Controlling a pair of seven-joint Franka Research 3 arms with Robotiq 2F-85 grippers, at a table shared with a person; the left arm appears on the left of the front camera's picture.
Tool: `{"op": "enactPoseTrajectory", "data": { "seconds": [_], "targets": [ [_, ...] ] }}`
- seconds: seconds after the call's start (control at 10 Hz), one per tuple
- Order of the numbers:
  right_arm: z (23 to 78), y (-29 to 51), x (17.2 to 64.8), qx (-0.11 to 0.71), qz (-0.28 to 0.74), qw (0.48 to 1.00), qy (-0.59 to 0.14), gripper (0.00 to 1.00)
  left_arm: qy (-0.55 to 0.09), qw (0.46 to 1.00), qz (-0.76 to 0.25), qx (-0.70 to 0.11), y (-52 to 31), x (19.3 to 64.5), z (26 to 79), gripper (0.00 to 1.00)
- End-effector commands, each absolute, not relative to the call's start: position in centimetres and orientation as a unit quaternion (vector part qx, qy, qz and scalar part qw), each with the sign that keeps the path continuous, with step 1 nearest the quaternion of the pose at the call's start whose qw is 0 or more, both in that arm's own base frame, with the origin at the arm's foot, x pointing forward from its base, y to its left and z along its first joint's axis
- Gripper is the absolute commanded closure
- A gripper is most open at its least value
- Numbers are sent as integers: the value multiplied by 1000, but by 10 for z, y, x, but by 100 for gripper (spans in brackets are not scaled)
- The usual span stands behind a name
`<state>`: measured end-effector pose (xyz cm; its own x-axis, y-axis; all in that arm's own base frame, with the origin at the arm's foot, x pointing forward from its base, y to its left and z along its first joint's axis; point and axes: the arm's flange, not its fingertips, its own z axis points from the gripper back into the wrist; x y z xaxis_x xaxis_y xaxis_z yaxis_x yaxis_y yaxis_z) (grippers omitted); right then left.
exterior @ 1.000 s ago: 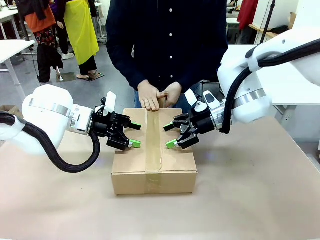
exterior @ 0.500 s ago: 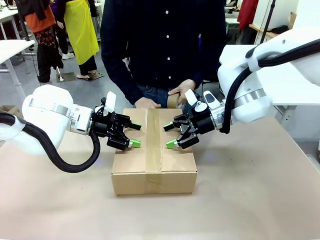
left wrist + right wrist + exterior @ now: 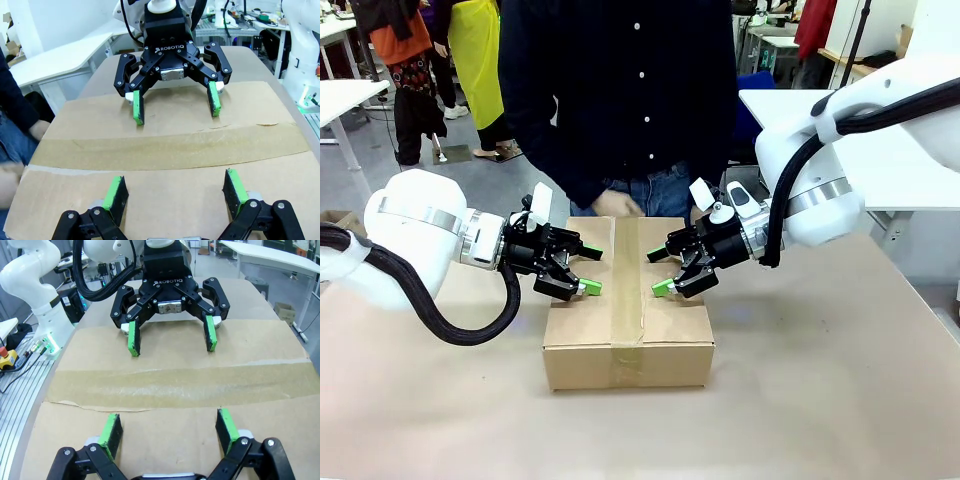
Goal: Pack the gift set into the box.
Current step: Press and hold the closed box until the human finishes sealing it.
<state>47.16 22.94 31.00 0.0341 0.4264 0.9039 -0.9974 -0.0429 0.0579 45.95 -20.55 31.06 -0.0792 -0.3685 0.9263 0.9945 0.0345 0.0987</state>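
The box (image 3: pixel 628 305) sits closed at the middle of the brown surface (image 3: pixel 820 400), its flaps sealed by a strip of tape (image 3: pixel 626 290) running from the near side to the far side. Over its top, the left gripper (image 3: pixel 590 268) hangs on one side of the tape and the right gripper (image 3: pixel 657 270) on the other, facing each other, both with fingers spread apart and empty. At the box's far edge a person's hand (image 3: pixel 616 205) rests just behind it; the person in a dark buttoned shirt (image 3: pixel 620 90) stands close against the surface. A white table (image 3: pixel 860 150) lies beyond the right arm.
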Motion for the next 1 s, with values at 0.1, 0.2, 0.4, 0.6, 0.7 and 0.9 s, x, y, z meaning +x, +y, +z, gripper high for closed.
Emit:
{"op": "enactPoseTrajectory", "data": {
  "seconds": [0.1,0.2,0.4,0.6,0.7,0.9],
  "targets": [
    [308,230,472,401,599,596,-353,0,-435,569,-599,-357,-204,458,306,0],
    [310,229,472,404,598,595,-353,0,-435,569,-599,-357,-204,458,306,0],
    [351,158,455,513,495,614,-339,0,-434,558,-561,-431,-155,457,333,0],
    [363,32,420,512,337,677,-407,0,-478,588,-443,-479,-34,446,340,0],
    [353,-7,401,510,293,690,-422,0,-512,580,-402,-489,9,435,328,0],
    [321,-71,364,494,188,693,-490,0,-571,601,-318,-459,75,400,292,0]
  ]
}}
